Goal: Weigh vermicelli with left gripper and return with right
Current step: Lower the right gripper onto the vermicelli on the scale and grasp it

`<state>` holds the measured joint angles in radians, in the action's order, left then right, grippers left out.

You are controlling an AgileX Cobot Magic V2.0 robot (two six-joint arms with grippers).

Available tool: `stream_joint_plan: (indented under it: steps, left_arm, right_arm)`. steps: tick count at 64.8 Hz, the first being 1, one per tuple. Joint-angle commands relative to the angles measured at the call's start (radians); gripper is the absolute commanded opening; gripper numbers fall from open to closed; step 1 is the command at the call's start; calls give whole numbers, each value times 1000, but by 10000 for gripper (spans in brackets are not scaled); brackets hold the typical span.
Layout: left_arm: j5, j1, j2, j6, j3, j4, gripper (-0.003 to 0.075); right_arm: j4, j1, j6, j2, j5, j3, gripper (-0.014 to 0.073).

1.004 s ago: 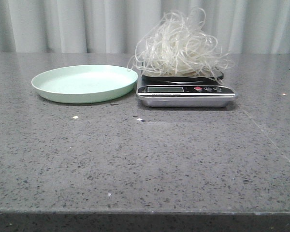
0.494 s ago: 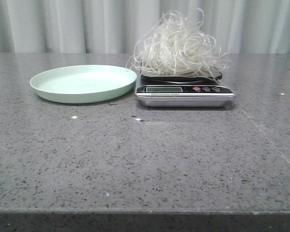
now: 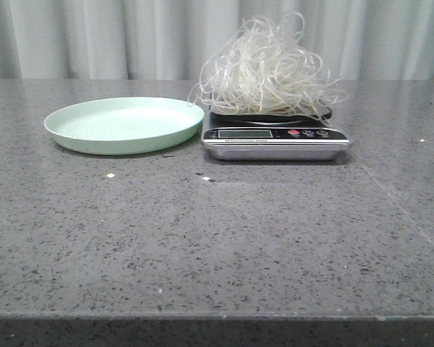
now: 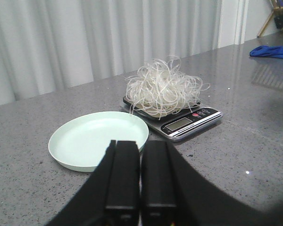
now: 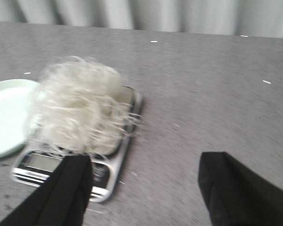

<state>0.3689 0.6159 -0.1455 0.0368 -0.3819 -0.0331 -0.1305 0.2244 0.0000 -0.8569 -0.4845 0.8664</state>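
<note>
The vermicelli (image 3: pixel 266 72), a fluffy nest of thin white strands, sits on the kitchen scale (image 3: pixel 276 137). The pale green plate (image 3: pixel 124 124) lies empty just left of the scale. No gripper shows in the front view. In the left wrist view my left gripper (image 4: pixel 140 143) is shut and empty, short of the plate (image 4: pixel 96 139), with the vermicelli (image 4: pixel 161 92) and scale (image 4: pixel 186 123) beyond. In the blurred right wrist view my right gripper (image 5: pixel 144 162) is open and empty, near the scale (image 5: pixel 106 181) and the vermicelli (image 5: pixel 78 113).
The grey speckled table (image 3: pixel 217 238) carries a few small white crumbs (image 3: pixel 111 175). A white curtain (image 3: pixel 130 36) hangs behind. A blue cloth (image 4: pixel 273 51) lies on the table far beyond the scale in the left wrist view.
The plate, scale and vermicelli appear a few pixels further left in the front view. Nothing else has visibly changed.
</note>
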Motion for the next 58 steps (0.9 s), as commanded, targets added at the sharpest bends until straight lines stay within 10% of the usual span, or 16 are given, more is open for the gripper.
stream_joint_plan:
  steps: [1,58]
  left_arm:
    - [-77,7,-11,-9,-26,7,132]
    - [-80,7,-11,-9,-26,7,132]
  right_arm:
    - [3,86,-15,-128,2,174,602]
    - [15,220,-15,-922,-335,822,601]
